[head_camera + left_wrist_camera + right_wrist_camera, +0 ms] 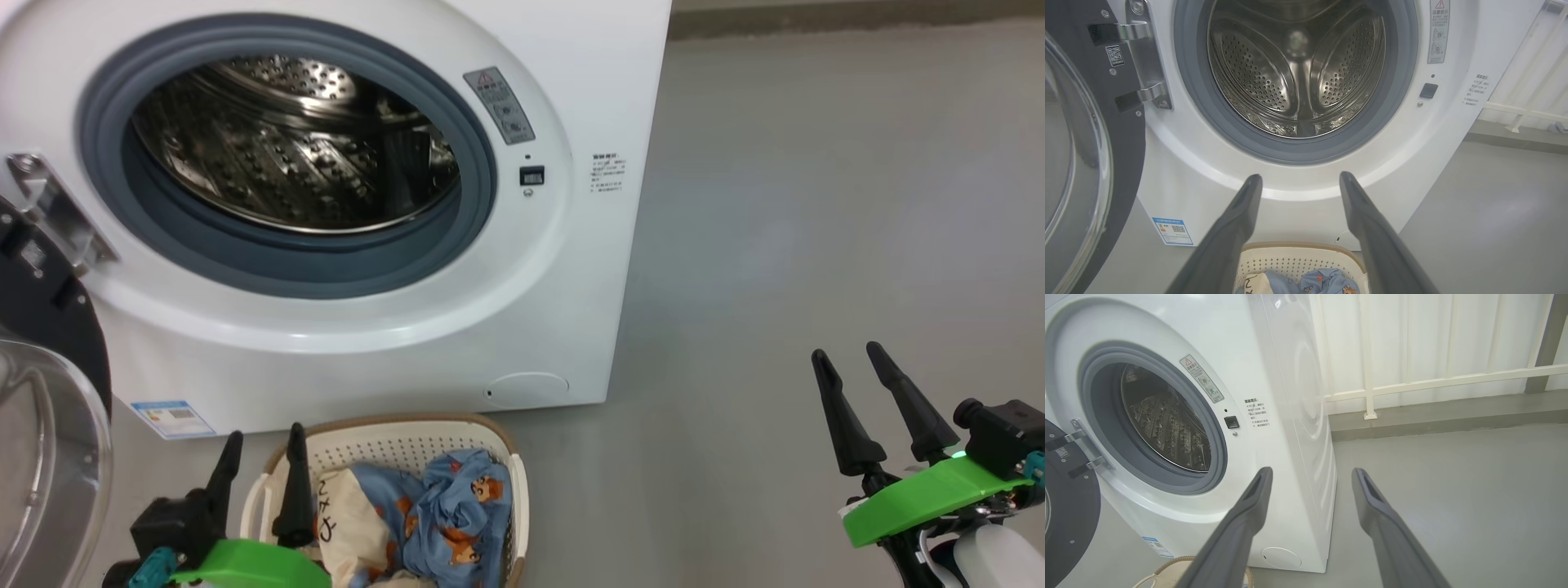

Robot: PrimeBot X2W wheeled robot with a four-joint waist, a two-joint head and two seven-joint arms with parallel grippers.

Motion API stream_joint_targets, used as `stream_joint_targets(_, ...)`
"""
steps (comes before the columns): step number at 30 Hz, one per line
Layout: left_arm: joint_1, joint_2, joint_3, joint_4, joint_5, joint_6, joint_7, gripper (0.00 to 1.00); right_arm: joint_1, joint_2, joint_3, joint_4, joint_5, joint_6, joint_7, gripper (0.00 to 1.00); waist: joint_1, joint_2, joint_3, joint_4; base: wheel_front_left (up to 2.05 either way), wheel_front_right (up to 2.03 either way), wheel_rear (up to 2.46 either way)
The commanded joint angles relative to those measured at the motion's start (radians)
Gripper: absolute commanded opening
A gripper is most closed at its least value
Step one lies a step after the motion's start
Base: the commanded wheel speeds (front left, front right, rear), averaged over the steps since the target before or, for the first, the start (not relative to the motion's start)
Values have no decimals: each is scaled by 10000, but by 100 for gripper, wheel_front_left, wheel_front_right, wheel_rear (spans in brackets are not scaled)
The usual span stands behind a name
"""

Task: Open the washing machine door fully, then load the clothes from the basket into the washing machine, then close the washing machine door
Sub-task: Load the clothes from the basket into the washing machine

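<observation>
Your left gripper [265, 437] stands wide and empty over the basket [392, 423] of bear-print clothes [457, 506]. Ahead gapes the washing machine [343, 376], its door [49, 310] swung out leftward. Your right gripper [847, 355] is also wide and empty.

The washing machine [367, 359] with the washing machine door [51, 314] open; the basket [392, 445] holds the clothes [445, 514].
You see a white box-shaped front-loader standing on the floor [816, 204], its grey rubber ring [326, 269] framing the perforated steel drum [286, 147], with a blue label [171, 418] and a round flap [526, 389] low on its front. The black-framed door, with its clear bulging glass bowl [41, 465], hangs swung wide on the metal hinge [53, 212] at the left of the opening. The cream-white perforated basket, brown-rimmed, stands on the floor just before the machine; the light-blue, bear-printed garments, one with a cream panel bearing black marks, lie crumpled inside it.
</observation>
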Motion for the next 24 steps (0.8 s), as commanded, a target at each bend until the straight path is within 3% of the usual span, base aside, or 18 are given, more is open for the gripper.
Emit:
stream_joint_targets(1, -518, 147, 268, -141, 52, 89, -25, 100, -244, -237, 76, -286, 42, 46, -92, 100, 0, -1, 407, -84, 0, 0, 0)
stream_joint_targets(13, -1521, -165, -320, 840, 291, -55, 269, 100, -839, -539, 136, -517, 138, 46, -92, 100, 0, -1, 1879, -292, 0, 0, 0)
stream_joint_targets(24, -2984, -540, -722, 3202, 106, -781, 604, 100, -1538, -614, 206, -745, 245, 46, -92, 100, 0, -1, 3352, -583, 0, 0, 0)
